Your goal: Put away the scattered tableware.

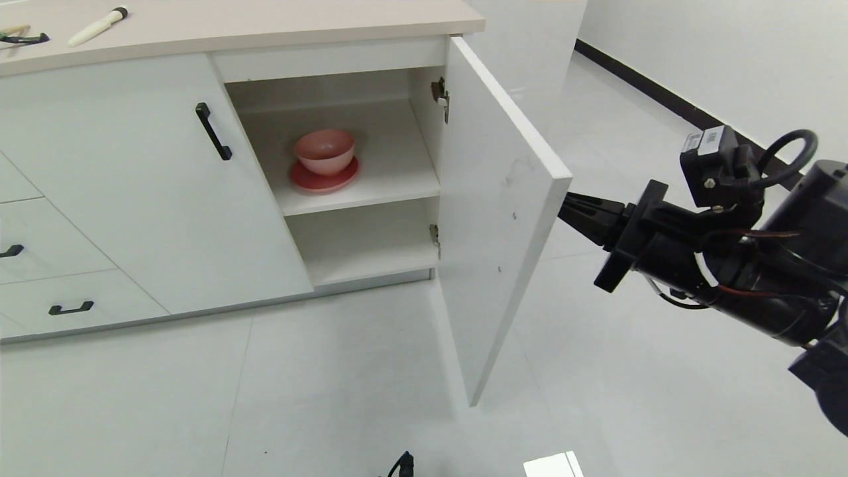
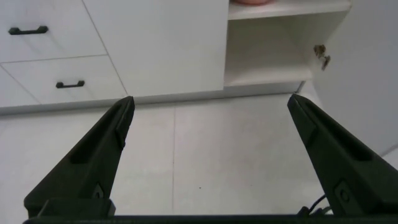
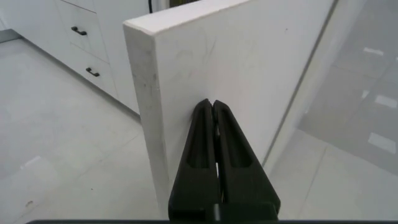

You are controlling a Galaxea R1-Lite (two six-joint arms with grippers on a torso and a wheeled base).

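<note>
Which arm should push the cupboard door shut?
Right. The right gripper, jaws shut, sits against the outer face of the open door, ready to push. The left gripper hangs open above the floor, farther off.

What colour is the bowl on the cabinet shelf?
Pink bowl, sitting on a red plate; clearest in the head view.

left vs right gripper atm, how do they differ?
Left gripper is open wide; right gripper is shut tight. Left gripper points at bare floor and touches nothing; right gripper's tips sit against the outer face of the open cabinet door, near its free edge. Both are black and hold nothing.
</note>
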